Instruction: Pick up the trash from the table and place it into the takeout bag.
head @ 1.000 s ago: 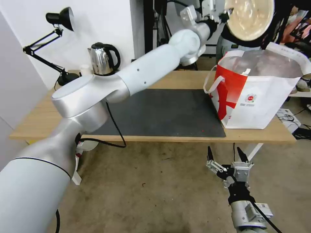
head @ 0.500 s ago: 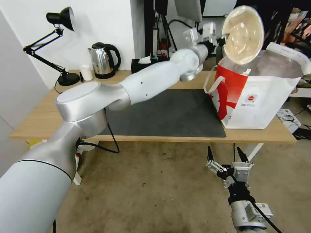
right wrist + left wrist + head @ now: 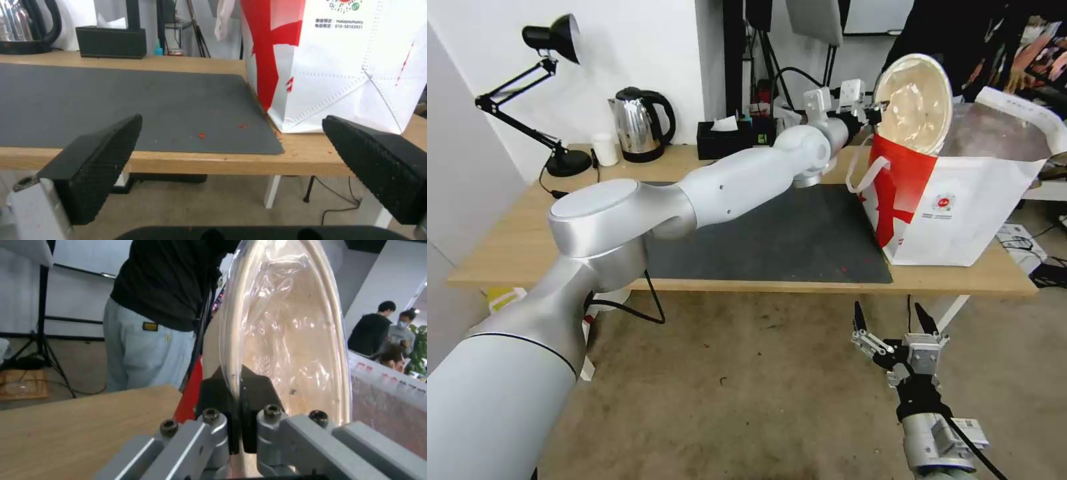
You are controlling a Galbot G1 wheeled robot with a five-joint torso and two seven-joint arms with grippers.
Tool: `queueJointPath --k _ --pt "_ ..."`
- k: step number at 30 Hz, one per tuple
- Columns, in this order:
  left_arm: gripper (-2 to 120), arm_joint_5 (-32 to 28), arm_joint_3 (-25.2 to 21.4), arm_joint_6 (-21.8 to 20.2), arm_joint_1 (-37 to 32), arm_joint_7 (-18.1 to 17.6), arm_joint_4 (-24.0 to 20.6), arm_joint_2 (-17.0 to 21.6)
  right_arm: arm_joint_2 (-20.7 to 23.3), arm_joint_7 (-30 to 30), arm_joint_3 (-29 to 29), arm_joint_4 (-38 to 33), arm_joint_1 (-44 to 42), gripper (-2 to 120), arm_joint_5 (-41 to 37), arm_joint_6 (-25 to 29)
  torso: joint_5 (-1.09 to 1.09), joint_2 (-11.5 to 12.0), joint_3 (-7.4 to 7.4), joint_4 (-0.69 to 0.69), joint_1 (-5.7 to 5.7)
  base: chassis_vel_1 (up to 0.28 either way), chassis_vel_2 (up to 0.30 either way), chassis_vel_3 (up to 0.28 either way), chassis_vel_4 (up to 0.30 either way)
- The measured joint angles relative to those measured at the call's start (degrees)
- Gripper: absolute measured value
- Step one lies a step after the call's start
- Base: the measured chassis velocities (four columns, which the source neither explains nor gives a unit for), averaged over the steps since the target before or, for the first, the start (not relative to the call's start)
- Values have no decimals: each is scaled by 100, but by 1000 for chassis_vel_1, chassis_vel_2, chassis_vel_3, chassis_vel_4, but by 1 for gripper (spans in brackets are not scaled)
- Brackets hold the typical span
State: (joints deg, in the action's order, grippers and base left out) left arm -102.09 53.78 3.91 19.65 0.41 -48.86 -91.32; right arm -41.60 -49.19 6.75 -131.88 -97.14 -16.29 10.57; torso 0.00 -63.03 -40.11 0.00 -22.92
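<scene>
Fingers [image 3: 256,396] of the left gripper [image 3: 872,115] are clamped on the rim of the shallow beige paper bowl [image 3: 912,103], held on edge with its lower part inside the left lip of the takeout bag [image 3: 960,200] on the tabletop [image 3: 507,247]. Step in hand: depositing. Next, the left gripper must open to release the bowl. Right gripper [image 3: 894,319] hangs in front of the tabletop edge, fingers apart.

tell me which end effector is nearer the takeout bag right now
Left. The left end effector is at the takeout bag's left top edge, pinching the beige paper bowl by its rim over the opening. The right end effector hangs open in front of the bag.
</scene>
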Motion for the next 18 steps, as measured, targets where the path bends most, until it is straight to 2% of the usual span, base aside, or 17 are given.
queueJointPath --k 6,11,14,17,18 --pt "0 48 30 -13 -37 73 -8 3 0 0 0 0 0 100 0 0 0 0 0 0 0 0 0 0 0" --pt "0 177 51 -46 -34 403 4 7 0 0 0 0 0 100 0 0 0 0 0 1 0 0 0 0 0" --pt "7 184 44 -82 -18 466 -17 8 0 0 0 0 0 100 0 0 0 0 0 0 0 0 0 0 0" --pt "23 181 43 -108 49 491 -59 8 0 0 0 0 0 100 0 0 0 0 0 0 0 0 0 0 0" --pt "23 181 43 -108 49 491 -59 8 0 0 0 0 0 100 0 0 0 0 0 0 0 0 0 0 0"
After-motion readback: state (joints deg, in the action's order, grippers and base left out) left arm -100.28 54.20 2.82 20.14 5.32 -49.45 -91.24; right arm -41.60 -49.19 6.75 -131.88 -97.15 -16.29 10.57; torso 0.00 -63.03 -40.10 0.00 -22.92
